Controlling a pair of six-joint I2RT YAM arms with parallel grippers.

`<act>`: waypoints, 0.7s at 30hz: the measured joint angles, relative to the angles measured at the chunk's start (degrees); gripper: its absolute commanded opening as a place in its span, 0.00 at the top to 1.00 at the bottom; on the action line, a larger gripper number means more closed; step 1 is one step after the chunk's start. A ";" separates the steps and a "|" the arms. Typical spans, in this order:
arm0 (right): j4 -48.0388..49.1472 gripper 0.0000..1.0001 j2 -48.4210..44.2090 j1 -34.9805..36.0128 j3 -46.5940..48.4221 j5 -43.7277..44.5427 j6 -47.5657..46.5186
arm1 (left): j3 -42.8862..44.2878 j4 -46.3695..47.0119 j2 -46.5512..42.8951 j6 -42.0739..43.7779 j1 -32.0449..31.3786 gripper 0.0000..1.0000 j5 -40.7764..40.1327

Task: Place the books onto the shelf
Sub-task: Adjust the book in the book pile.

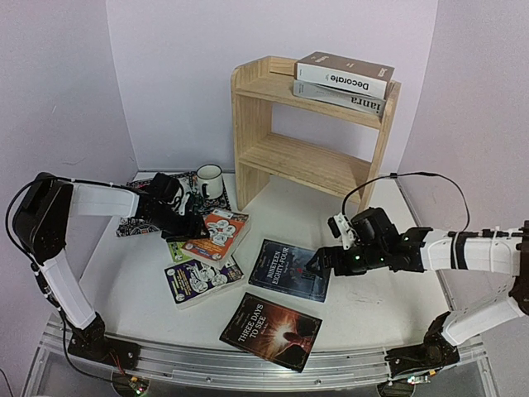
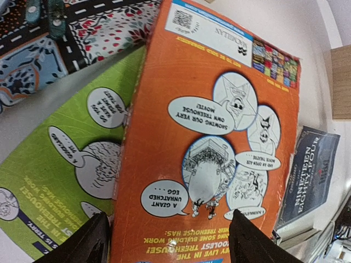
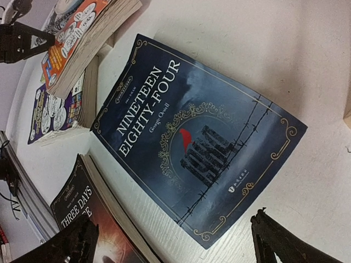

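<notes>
Step in hand, as judged: each arm is lining up over a flat-lying book for a pick.

Nearest the arms, the dark book (image 1: 270,329) is lying flat by the near edge of the desk (image 1: 372,310), untouched. Just beyond it, the right fingers (image 3: 279,241) are standing fully released, spread above the near end of the dark blue book (image 3: 192,142) and holding nothing. That book is lying flush on the desk, so the fingers are going to need an edge. Recommend sliding it or tipping a corner up before clenching across its thickness.

Further left, the purple book (image 1: 198,279) is lying just beside a small stack, where the orange book (image 2: 208,126) is resting on the green book (image 2: 60,164). The left fingers (image 2: 88,241) are standing released above the orange cover; whether they are touching it cannot be told. The raised edge of that top book is offering the easier grip. Lift slowly so the green one is not dragged along.

Farther back, a patterned mat (image 1: 132,222) and a white mug (image 1: 208,180) are sitting near the shelf (image 1: 306,161); keep any swing clear of the mug. The brown book (image 1: 343,73) and grey book (image 1: 339,97) are already lying stacked on the top tier.

Surface: white, smooth, probably slippery. Room: pale lilac walls (image 1: 182,66) are closing in behind and at both sides.
</notes>
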 measured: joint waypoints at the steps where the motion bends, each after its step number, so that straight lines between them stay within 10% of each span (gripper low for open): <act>1: 0.42 0.02 0.54 0.00 0.00 -0.27 0.11 | -0.02 -0.11 0.00 -0.02 0.00 0.27 1.26; 15: 5.31 0.02 6.30 0.60 0.02 -3.31 1.79 | -5.53 -1.31 -13.10 -2.39 -5.09 0.24 28.04; 21: 7.57 0.03 8.52 1.95 0.15 -3.42 3.36 | -5.70 -1.20 -23.71 -3.56 -4.94 0.23 26.97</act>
